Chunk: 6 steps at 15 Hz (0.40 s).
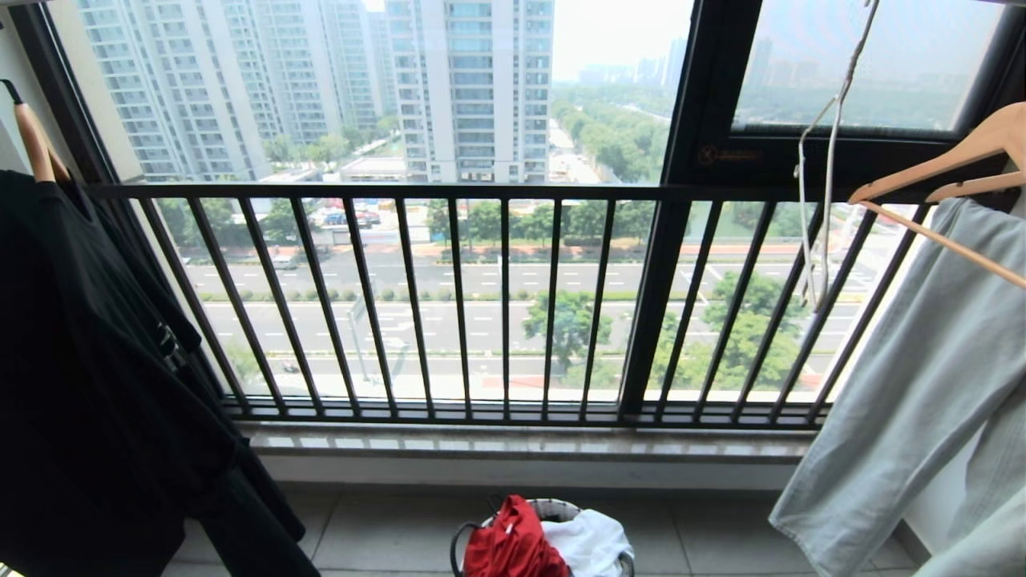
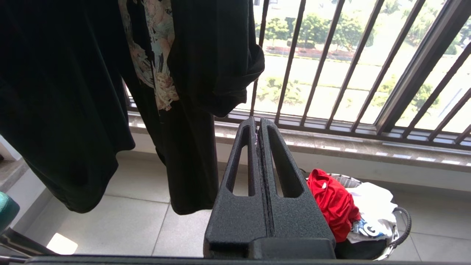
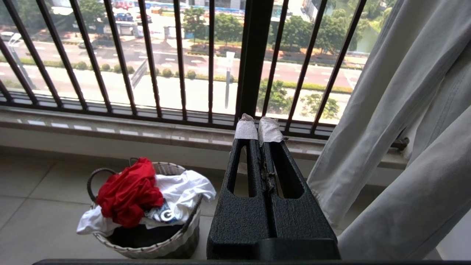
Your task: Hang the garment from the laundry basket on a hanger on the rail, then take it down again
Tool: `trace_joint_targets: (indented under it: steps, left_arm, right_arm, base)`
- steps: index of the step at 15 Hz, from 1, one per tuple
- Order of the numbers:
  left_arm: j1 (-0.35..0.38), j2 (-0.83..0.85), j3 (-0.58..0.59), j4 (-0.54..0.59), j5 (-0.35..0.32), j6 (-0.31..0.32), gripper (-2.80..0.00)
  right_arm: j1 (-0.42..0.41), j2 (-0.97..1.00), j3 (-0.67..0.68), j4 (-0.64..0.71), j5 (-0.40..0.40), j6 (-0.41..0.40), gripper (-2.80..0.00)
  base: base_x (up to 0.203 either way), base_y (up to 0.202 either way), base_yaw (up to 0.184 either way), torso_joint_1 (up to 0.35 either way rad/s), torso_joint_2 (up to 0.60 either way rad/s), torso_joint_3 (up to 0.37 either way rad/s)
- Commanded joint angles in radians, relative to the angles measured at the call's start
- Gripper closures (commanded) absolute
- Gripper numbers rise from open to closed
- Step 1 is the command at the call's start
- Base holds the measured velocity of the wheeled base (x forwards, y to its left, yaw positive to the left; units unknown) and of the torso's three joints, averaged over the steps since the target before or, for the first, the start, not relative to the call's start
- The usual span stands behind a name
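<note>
The red garment (image 1: pixel 509 545) lies crumpled on top of the small woven laundry basket (image 1: pixel 557 506) on the tiled floor below the window. The thin white wire hanger (image 1: pixel 835 108) dangles at the upper right, before the window frame. The rail is out of view above. My left gripper (image 2: pixel 257 119) is shut and empty, held in the air; the garment (image 2: pixel 331 202) and basket (image 2: pixel 403 221) lie beyond it to one side. My right gripper (image 3: pixel 258 123), white tape on its tips, is also shut and empty, apart from the garment (image 3: pixel 128 191) and basket (image 3: pixel 158 246). Neither arm shows in the head view.
A black printed T-shirt (image 1: pixel 96 361) hangs at the left, close to my left gripper. Pale trousers (image 1: pixel 922 385) hang on a wooden hanger (image 1: pixel 946 160) at the right. A white cloth (image 1: pixel 589 541) shares the basket. The dark barred balcony railing (image 1: pixel 505 304) and the sill stand ahead.
</note>
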<state>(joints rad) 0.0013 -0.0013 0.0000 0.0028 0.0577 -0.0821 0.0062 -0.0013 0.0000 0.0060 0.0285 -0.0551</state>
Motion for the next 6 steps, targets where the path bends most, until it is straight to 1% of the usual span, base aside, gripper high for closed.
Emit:
trace_joint_targets:
  steps: [1, 6]
  left_arm:
    - [0.000, 0.001, 0.000, 0.000, 0.001, -0.001, 0.00]
    - [0.000, 0.001, 0.000, 0.000, 0.001, -0.001, 0.00]
  right_arm:
    - [0.000, 0.001, 0.001, 0.000, 0.001, 0.000, 0.00]
    - [0.001, 0.001, 0.002, 0.000, 0.001, 0.000, 0.00]
  base:
    - [0.000, 0.000, 0.000, 0.000, 0.00, 0.000]
    - [0.000, 0.000, 0.000, 0.000, 0.00, 0.000]
